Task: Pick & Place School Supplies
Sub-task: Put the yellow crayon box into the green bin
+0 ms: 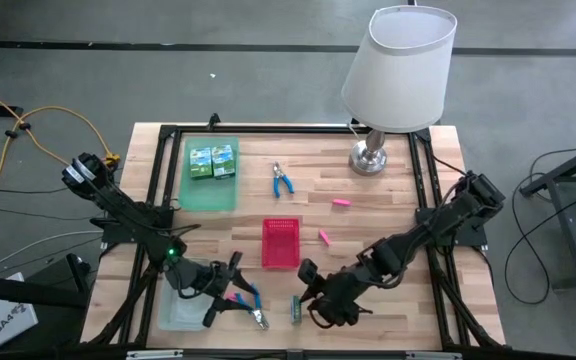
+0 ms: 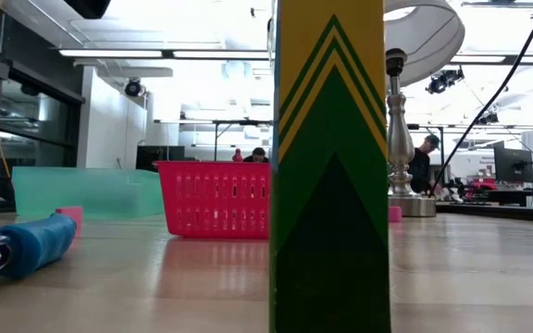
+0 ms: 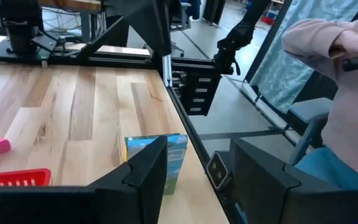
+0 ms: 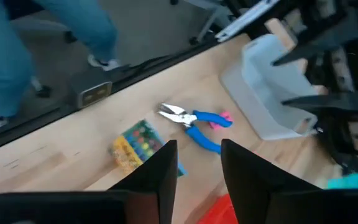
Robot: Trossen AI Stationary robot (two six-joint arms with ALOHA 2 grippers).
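Down by the near edge of the wooden surface [image 1: 388,190], just in front of the red mesh basket [image 1: 281,243], stands a green-and-yellow crayon box [image 1: 295,309], upright on end. Right gripper [image 1: 313,300] hovering just beside it on the basket's right-hand side, jaws parted and empty, nothing pinched between them. From the right wrist view, box lying straight ahead of the two dark fingers [image 4: 157,171], slightly off toward one finger, long axis upright from the surface. Clearly the nearer arm for this box.

Left gripper [image 1: 230,287] over on the basket's left, above the pliers beside the clear plastic bin [image 1: 183,310]; jaws apart, nothing visibly gripped. Blue-handled pliers [image 1: 251,305] resting on the surface between bin and box, a pink eraser [image 4: 225,117] touching the handles.

Farther from the basket: two more crayon boxes [image 1: 213,161] sitting in the green tray [image 1: 210,192], a second pair of blue-handled pliers [image 1: 282,179] just behind the basket, two pink erasers [image 1: 340,202] loose on the surface toward the lamp [image 1: 388,90].

Likely next: drop over the upright box and close across its narrow faces. Tipping it looks the main risk.
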